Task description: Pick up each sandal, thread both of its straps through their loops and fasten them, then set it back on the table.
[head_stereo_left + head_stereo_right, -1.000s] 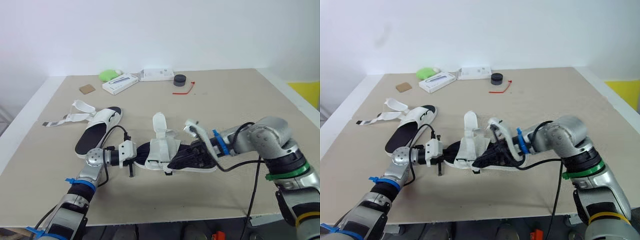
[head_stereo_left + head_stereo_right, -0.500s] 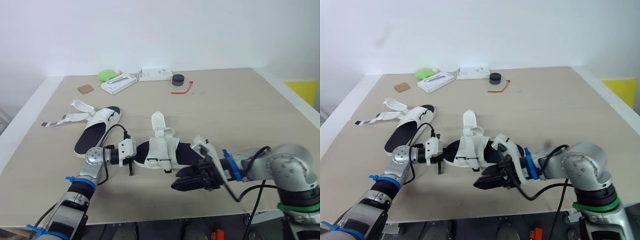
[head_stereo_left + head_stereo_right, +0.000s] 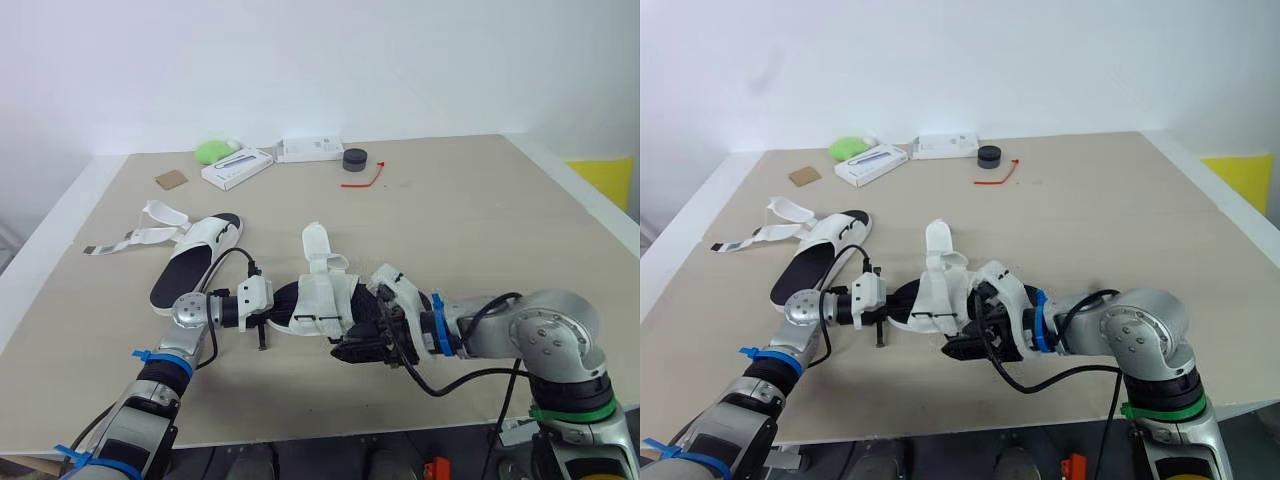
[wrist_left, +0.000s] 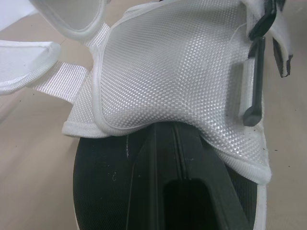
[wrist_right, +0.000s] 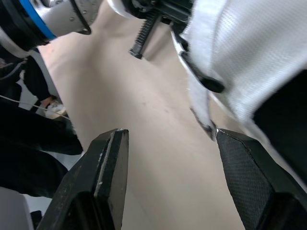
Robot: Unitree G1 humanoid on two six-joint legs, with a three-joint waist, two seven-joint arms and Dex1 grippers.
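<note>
Jaws on the right gaping, empty, just beside the heel of the nearer sandal (image 3: 322,298); left jaws clamped on its toe, sole lengthwise between them across the desk (image 3: 470,210).

The two head eyes look forward and down across the table (image 3: 480,210), while both wrist cameras look closely at the same middle sandal (image 3: 322,298).
</note>
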